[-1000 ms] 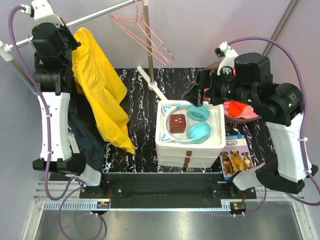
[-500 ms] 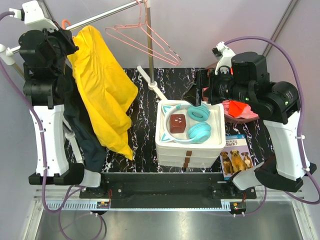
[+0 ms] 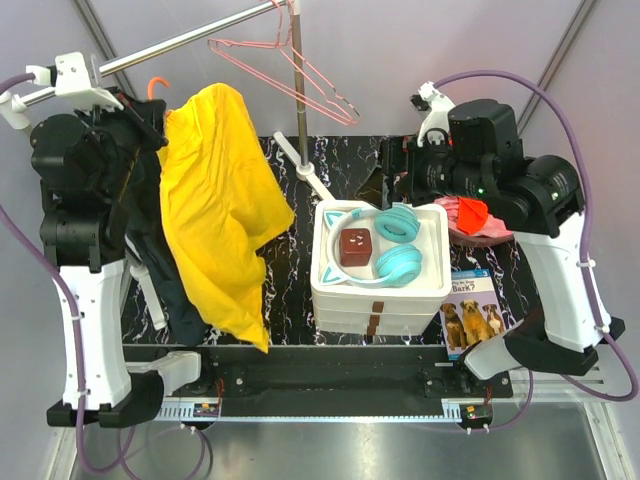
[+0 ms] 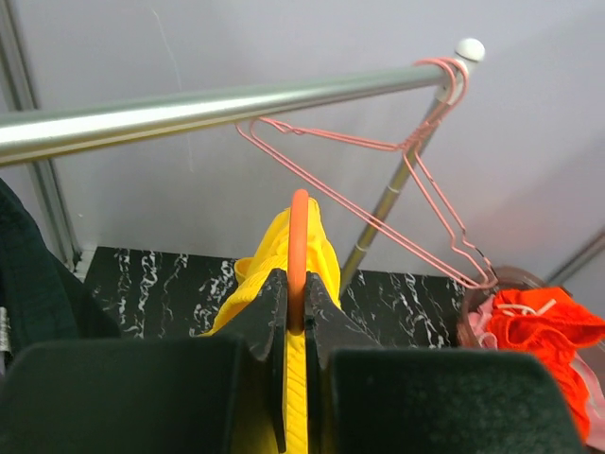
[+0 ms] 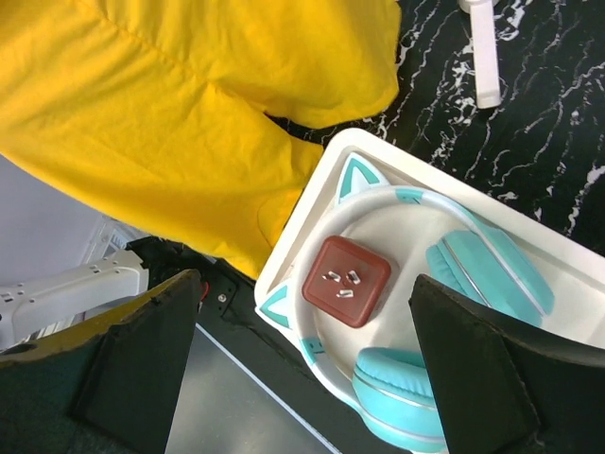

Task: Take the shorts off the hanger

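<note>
Over the left edge of the desk, clamped shut in the left end effector [image 4: 295, 312]: the hook of an orange hanger [image 4: 299, 241], below the steel rail [image 4: 189, 109] and apparently clear of it. Draped from that hanger, down across the desk's left side toward its near edge: the yellow shorts [image 3: 215, 215], loose and folded over themselves. Likely light, soft and limp, with no stiffness to push against, so expect sagging and sliding rather than lifting as one piece. Best taken by a pinch on a free hanging fold or the lower hem, well away from the hanger, then drawn down and sideways. Cannot tell how the waistband sits on the hanger. Beware snagging on the dark garment [image 3: 175, 290] just beside. Further right, at mid-desk: white stacked trays [image 3: 340, 300] with teal cat-ear headphones [image 3: 398, 265] and a brown cube [image 3: 355, 245]. Over them, spread wide and holding nothing: the right end effector [image 5: 307, 364].
</note>
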Robot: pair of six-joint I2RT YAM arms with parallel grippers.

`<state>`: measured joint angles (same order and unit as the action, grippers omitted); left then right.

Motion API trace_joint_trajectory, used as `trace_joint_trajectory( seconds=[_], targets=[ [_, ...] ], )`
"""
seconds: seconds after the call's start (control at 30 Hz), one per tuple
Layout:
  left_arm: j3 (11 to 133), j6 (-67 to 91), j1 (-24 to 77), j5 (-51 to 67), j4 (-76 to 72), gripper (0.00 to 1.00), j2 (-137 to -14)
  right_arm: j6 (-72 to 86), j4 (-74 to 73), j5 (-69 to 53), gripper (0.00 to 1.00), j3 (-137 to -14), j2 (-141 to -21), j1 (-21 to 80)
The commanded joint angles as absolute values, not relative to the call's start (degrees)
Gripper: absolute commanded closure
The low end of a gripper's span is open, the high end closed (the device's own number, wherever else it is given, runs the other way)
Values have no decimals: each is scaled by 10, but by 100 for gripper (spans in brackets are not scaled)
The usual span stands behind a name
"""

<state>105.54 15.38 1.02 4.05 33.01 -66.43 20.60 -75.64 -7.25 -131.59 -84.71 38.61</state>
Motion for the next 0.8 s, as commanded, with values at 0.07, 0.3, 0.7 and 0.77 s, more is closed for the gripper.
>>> trace_joint_trajectory(
  seconds=[0.07, 0.3, 0.7, 0.77],
  targets=[
    [967, 230, 8, 115, 206, 100, -571, 217, -670, -142, 0, -1323, -878, 388],
    [874, 312, 8, 150, 129, 100, -511, 275, -543, -203, 0, -1345, -953, 388],
    [806, 337, 9, 171, 156, 100, -468, 368, -417, -185, 0, -1508, -1148, 475],
    [818, 332, 9, 187, 168, 100, -473, 381, -411, -178, 0, -1505, -1155, 483]
  ],
)
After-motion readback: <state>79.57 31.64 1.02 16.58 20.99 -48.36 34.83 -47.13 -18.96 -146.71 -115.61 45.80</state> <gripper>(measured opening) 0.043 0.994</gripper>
